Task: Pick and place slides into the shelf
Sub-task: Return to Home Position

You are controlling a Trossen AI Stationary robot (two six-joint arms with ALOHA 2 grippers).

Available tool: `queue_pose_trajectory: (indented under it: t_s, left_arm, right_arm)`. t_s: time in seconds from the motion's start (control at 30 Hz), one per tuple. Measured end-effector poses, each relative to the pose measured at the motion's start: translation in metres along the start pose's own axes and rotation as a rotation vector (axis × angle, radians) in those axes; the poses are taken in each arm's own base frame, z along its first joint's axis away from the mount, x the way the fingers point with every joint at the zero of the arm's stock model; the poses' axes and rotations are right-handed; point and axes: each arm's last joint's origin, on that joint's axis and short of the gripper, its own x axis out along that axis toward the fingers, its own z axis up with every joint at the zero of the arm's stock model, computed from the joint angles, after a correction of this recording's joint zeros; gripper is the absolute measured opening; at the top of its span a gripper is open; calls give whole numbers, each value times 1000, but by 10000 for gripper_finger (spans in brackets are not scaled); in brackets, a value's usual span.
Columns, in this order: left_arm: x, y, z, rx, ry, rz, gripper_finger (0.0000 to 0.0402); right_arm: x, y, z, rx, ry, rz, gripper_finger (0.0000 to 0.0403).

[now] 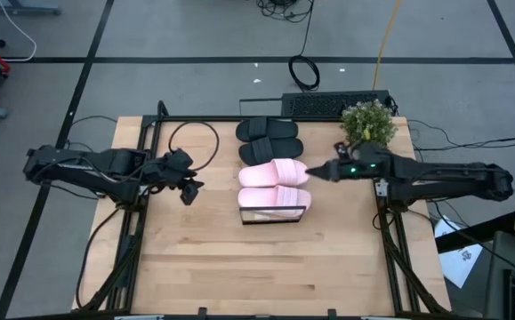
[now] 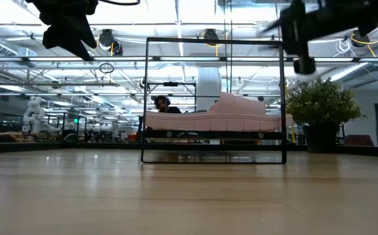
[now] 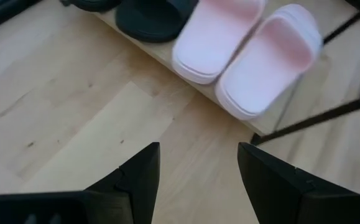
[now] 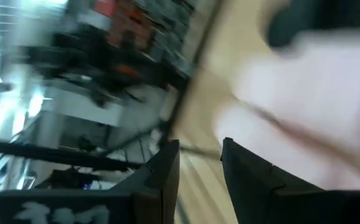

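Observation:
Two black slides (image 1: 264, 139) and two light pink slides (image 1: 273, 184) lie side by side, soles down, on the shelf (image 3: 167, 57), a narrow wood plank whose black frame (image 1: 275, 214) is at its near end. The low view shows a pink slide (image 2: 221, 114) inside that frame (image 2: 213, 40). My left gripper (image 1: 189, 188) hovers open over bare table left of the shelf; in its wrist view (image 3: 198, 149) the pink slides (image 3: 248, 56) lie ahead. My right gripper (image 1: 315, 172) is open, raised just right of the farther pink slide (image 4: 304, 93) and clear of it (image 2: 303, 46).
A potted plant (image 1: 368, 123) stands at the table's far right corner, close behind my right arm. A keyboard (image 1: 333, 105) lies past the far edge. Bare wood (image 1: 257, 267) stretches between the shelf and the near edge. Cables (image 1: 195, 142) trail by my left arm.

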Motion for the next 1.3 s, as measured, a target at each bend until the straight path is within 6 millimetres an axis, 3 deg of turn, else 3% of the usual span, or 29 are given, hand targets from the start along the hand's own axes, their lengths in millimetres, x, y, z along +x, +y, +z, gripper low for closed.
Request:
queue_pose_trajectory:
  t_s: [0.13, 0.37, 0.6, 0.8, 0.9, 1.07, 1.3]
  left_arm:
    - [-12, 2, 1, 0, -23, -80, 209]
    - [-56, 12, 8, 10, -293, -267, 209]
    - [-109, 39, -2, -135, -497, -470, 209]
    - [-140, 61, -22, 113, -614, -619, 209]
    - [-139, 68, -31, 141, -643, -623, 209]
    - [-110, 73, -48, 135, -655, -611, 209]
    - [-84, 82, -71, 165, -768, -671, 209]
  right_arm:
    - [-17, 23, 9, -220, -168, 188, 109]
    - [-51, 49, 14, -553, -362, 416, 109]
    - [-72, 44, 7, -660, -331, 396, 109]
    - [-84, 28, -1, -680, -244, 286, 109]
    - [-92, 28, -3, -753, -257, 298, 109]
    - [-106, 25, -7, -856, -257, 335, 109]
    - [-120, 2, -18, -883, -307, 369, 109]
